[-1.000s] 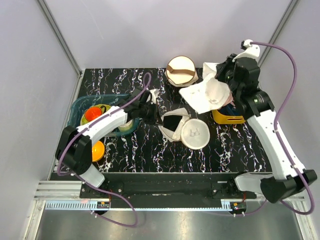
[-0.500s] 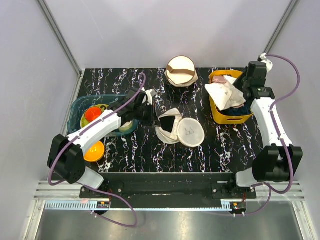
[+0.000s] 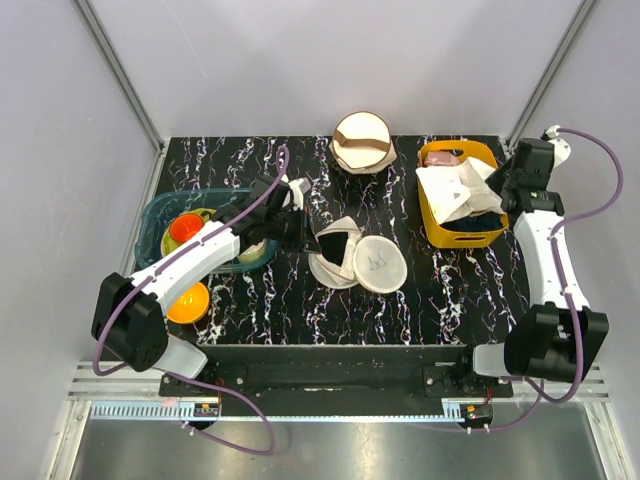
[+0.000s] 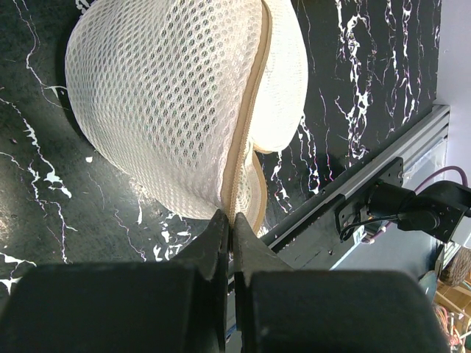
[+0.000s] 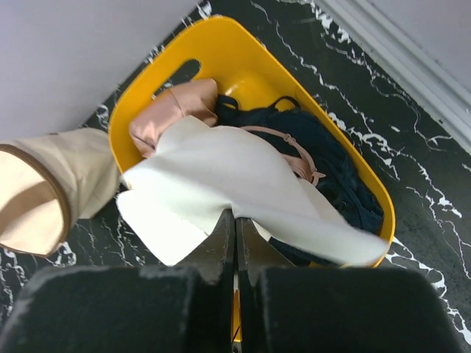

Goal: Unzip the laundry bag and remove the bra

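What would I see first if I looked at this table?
The bright yellow basket at the far right jumps out, with a white bra draped over it and pinched by the right fingers. Next comes the round white mesh bag, lying open like a shell in the middle, its zip edge pinched by the left fingers.

No words, brands or numbers can be read; the only sign is a small black bra-shaped drawing on the upturned round face of the laundry bag
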Available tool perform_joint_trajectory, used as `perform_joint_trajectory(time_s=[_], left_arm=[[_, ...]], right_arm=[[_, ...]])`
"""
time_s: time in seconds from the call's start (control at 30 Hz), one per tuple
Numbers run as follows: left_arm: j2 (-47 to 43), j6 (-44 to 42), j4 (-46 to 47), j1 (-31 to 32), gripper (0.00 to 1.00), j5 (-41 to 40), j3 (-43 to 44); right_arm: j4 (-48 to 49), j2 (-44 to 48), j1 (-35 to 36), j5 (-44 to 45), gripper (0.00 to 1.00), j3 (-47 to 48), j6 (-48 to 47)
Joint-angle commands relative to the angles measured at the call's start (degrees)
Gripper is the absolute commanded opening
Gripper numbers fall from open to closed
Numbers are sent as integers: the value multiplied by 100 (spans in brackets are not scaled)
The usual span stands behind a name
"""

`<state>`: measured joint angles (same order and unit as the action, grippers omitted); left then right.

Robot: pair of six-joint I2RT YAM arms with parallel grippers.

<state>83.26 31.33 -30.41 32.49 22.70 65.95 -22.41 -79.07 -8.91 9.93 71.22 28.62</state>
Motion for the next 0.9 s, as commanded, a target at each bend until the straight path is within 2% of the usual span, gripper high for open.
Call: perform_joint_trajectory(time_s=[0.0, 0.23, 0.43, 0.63, 0.87], left_arm=[[-276, -83, 88, -24, 0, 33, 40], [-267, -83, 88, -23, 0, 50, 75], [-267, -92, 88, -23, 0, 42, 67], [-267, -57, 88, -23, 0, 68, 23], [-284, -13, 88, 29, 0, 50, 23]], right_arm=[[308, 575, -41, 307, 0, 76, 65], [299, 735, -41, 439, 0, 190, -32], [448, 454, -41, -34, 0, -2, 47], [747, -161, -23, -851, 0, -170, 205], [871, -1319, 188, -1186, 0, -100, 152]])
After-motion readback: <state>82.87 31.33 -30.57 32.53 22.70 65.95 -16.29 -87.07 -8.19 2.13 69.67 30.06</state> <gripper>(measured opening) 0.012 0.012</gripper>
